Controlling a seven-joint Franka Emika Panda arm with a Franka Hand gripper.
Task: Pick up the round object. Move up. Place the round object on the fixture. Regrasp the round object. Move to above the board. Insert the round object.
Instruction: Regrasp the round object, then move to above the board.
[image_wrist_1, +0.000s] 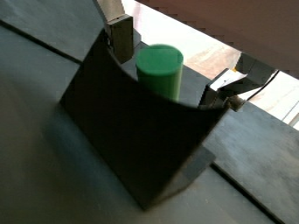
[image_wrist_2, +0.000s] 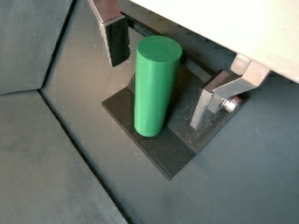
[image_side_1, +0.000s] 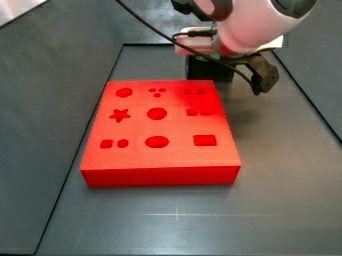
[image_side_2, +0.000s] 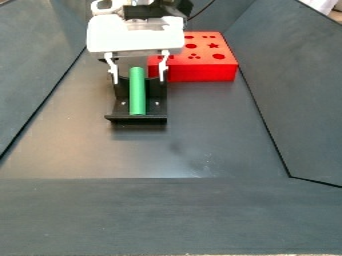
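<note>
Light is even and bright in both side views; we see the board (image_side_1: 160, 135) vivid, almost oversaturated. Soft shadow under the gripper (image_side_2: 134, 68) on the fixture (image_side_2: 138, 108). Wrist views are softer, slightly blurred. Pale glare on a finger (image_wrist_2: 225, 94); the peg (image_wrist_2: 156, 86) shows a sheen.

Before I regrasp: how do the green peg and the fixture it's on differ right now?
The round object is bright green, smooth and cylindrical; the fixture is dark and angular. The round object is slimmer, leaving the fixture's base plate bare on both sides. The round object sits between the open gripper's fingers, beside the board.
</note>
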